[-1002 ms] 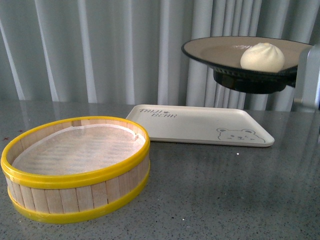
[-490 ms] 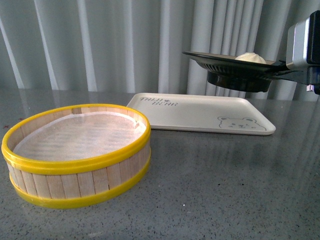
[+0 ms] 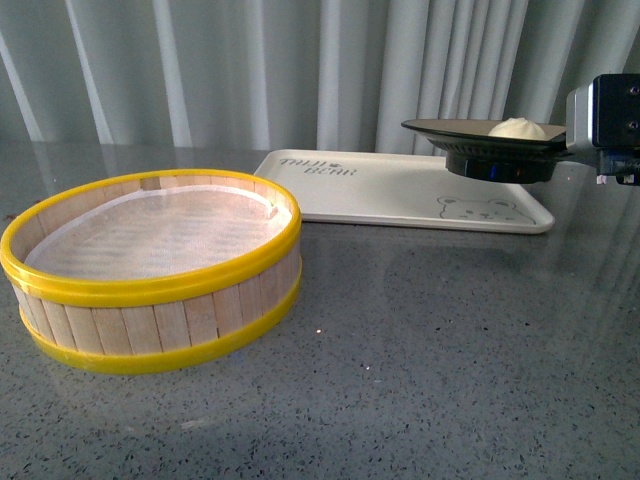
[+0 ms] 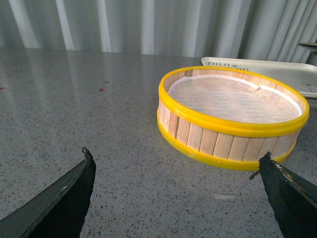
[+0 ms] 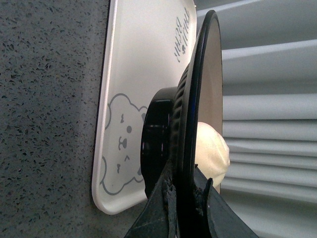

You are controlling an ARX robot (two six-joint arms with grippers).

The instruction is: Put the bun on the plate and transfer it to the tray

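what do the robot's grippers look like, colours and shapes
The left gripper has two dark, almost black fingers that taper to points with rough edges. The right gripper has the same dark, rough-edged fingers; in the front view its body is a boxy silver-grey housing with black parts. No cables or lettering can be made out.

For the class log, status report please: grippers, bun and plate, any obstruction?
Right gripper shut on plate rim, plate over tray, bear end. Bun on plate. Left gripper open, holding nothing. Nothing seen blocking tray.
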